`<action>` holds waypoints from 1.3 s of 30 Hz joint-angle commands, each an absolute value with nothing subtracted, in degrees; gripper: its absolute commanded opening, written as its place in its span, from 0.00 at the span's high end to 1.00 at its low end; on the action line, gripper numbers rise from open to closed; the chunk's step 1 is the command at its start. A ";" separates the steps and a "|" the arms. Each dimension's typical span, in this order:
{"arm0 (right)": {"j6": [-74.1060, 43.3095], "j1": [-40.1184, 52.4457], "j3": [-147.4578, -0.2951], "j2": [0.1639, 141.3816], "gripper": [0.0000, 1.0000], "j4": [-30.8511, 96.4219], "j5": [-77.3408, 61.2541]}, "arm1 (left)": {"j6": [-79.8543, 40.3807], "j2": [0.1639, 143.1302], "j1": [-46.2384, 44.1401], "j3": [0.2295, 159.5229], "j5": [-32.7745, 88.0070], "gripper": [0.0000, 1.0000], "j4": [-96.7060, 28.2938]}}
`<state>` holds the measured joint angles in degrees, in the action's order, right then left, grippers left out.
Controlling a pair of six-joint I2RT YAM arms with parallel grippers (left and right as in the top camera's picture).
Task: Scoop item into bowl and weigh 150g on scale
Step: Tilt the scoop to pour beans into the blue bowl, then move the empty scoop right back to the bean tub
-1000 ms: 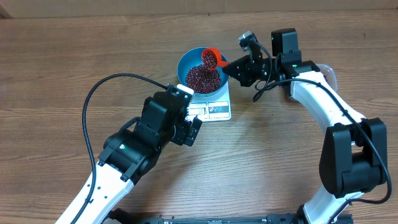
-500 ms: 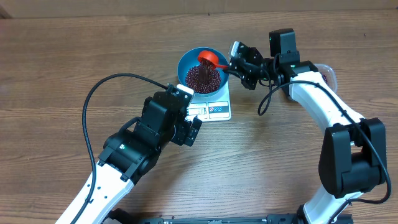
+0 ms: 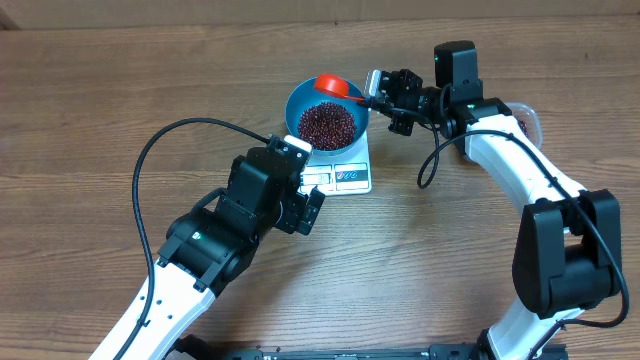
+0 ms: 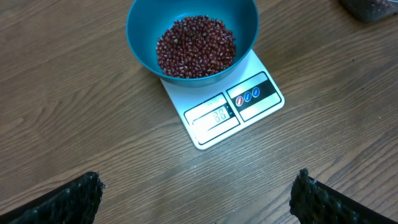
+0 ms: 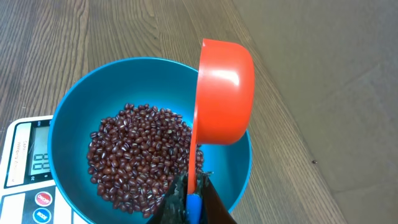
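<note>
The blue bowl (image 3: 292, 104) stands on the white scale (image 3: 348, 177) and holds a heap of red-brown beans (image 3: 325, 125). My right gripper (image 3: 373, 96) is shut on the blue-tipped handle of a red scoop (image 3: 330, 85). The scoop hangs turned over above the bowl's far rim. In the right wrist view the scoop (image 5: 224, 93) shows only its rounded back, over the beans (image 5: 140, 155) and bowl (image 5: 68, 118), with the gripper (image 5: 194, 202) clamped on the handle. My left gripper (image 4: 199, 186) is open and empty, short of the scale (image 4: 249, 109) and bowl (image 4: 134, 37).
A clear plastic tub (image 3: 527, 118) with more beans sits behind my right arm, and its corner shows as the tub (image 4: 367, 7) in the left wrist view. A black cable (image 3: 145, 180) loops to the left of my left arm. Bare wooden table (image 3: 450, 260) lies around.
My right gripper has rolled the scoop from bean-filled and already tipped to turned over, and its beans have dropped into the bowl. The left arm has not moved.
</note>
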<state>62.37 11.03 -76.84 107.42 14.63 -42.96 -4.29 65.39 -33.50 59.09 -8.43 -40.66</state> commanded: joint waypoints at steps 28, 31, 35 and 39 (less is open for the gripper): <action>34.02 11.11 -77.76 88.71 0.96 35.22 3.27 | -4.49 65.60 -33.34 59.02 -8.97 0.00 -40.47; 26.87 10.85 -77.76 88.71 0.96 36.29 8.86 | -4.49 65.60 -33.34 59.02 -8.97 0.00 -40.49; 16.40 9.37 -77.76 88.71 0.96 37.78 14.26 | -4.49 65.60 -33.34 59.02 -8.97 0.00 -40.47; 10.17 6.52 -77.76 88.71 0.96 42.28 15.49 | -4.49 65.60 -33.34 59.02 -8.97 0.01 -40.47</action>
<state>19.18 8.71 -76.93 89.80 40.25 11.44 -4.29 65.39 -33.50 59.09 -8.43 -40.66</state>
